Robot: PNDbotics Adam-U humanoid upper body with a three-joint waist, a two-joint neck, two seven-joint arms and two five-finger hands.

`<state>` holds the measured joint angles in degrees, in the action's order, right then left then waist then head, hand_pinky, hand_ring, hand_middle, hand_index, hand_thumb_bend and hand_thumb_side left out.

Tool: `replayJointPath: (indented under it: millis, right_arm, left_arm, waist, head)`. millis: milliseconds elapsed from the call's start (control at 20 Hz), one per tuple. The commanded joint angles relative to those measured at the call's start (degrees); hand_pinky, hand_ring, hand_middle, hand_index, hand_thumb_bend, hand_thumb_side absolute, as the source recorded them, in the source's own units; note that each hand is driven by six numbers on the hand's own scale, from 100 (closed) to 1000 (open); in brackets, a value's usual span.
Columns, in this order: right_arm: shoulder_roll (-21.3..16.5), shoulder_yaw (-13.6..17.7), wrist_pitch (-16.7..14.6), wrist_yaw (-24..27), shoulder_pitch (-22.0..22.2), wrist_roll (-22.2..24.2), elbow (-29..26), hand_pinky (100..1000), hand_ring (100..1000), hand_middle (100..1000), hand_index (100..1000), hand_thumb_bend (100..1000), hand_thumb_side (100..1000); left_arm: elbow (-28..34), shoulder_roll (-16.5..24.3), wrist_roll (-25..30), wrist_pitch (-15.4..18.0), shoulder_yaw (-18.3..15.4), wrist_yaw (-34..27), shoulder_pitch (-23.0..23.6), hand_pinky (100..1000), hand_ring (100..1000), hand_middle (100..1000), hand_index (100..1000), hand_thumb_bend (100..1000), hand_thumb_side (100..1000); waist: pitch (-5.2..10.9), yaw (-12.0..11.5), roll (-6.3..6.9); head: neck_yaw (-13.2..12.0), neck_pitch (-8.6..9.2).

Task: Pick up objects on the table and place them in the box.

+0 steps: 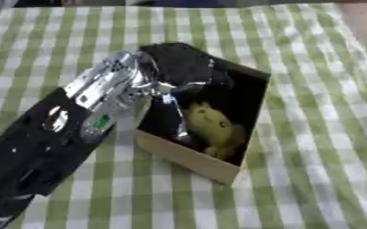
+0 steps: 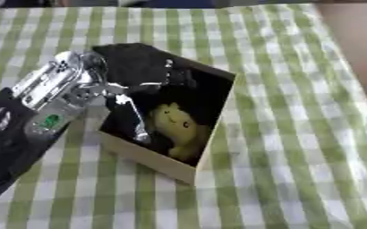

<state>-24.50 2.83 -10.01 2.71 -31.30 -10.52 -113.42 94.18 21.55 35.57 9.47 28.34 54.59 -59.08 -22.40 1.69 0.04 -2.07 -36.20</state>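
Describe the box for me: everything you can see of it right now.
The box is a small open-topped rectangular one with light tan walls that look like cardboard or wood, and a dark inside. It sits askew on the green-checked tablecloth, one corner toward the camera. A yellow object lies inside. The left hand is over its far left part, fingers reaching in; whether they touch the box is unclear.

Left hand [image 1: 179, 67] over box [image 1: 188, 157]; yellow object [image 1: 208, 123] inside.

Left hand [image 1: 179, 67] blurred over box [image 1: 188, 160], fingers unreadable; yellow object [image 1: 210, 125] indistinct.
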Motion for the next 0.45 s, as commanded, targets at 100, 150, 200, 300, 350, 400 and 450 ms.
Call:
replayJointPath:
  millis: [100,150,200,300,350,400,450]
  right_arm:
    - [-0.7,0.57,-0.09,0.23,-0.7,-0.06,-1.17,779,787,706,860,100,1000]
    - [-0.66,0.58,-0.1,0.2,-0.7,-0.08,-1.17,779,787,706,860,100,1000]
    - [-0.63,0.61,-0.13,0.17,-0.7,-0.11,-1.17,779,787,706,860,100,1000]
    - [-0.65,0.68,-0.19,0.09,-0.7,-0.2,-1.17,779,787,707,860,100,1000]
    - [-0.67,0.7,-0.23,0.05,-0.72,-0.23,-1.17,779,787,707,860,100,1000]
    - [-0.65,0.71,-0.27,0.01,-0.75,-0.26,-1.17,779,787,707,860,100,1000]
    - [-0.65,0.73,-0.3,-0.03,-0.78,-0.3,-1.17,779,787,707,860,100,1000]
  left_arm:
    - [5.74,1.85,-4.76,-3.8,-4.77,-6.66,-1.37,665,810,798,876,433,484]
    - [6.92,2.12,-5.61,-4.8,-5.69,-8.82,-1.41,647,798,788,863,402,486]
    - [8.13,2.55,-6.32,-5.87,-6.57,-11.25,-1.42,633,788,782,855,382,478]
    - [10.65,3.68,-7.59,-7.99,-8.46,-16.13,-1.34,620,778,775,844,367,471]
    - [11.93,4.3,-8.14,-9.03,-9.36,-18.46,-1.22,618,777,773,841,363,470]
    - [13.16,4.89,-8.58,-9.86,-10.09,-20.39,-1.08,620,776,772,838,366,467]
    - [14.65,5.59,-9.27,-10.35,-10.9,-22.44,-0.82,614,773,771,836,368,466]
  waist:
    - [1.83,-0.01,-0.26]
    - [1.9,-0.03,-0.27]
    - [1.97,-0.05,-0.26]
    - [2.14,-0.15,-0.2]
    - [2.22,-0.21,-0.16]
    - [2.28,-0.25,-0.13]
    - [2.35,-0.33,-0.09]
  head:
    - [0.28,0.28]
    - [0.34,0.21]
    - [0.44,0.13]
    - [0.8,-0.18]
    - [0.94,-0.28]
    - [1.03,-0.37]
    - [1.18,-0.47]
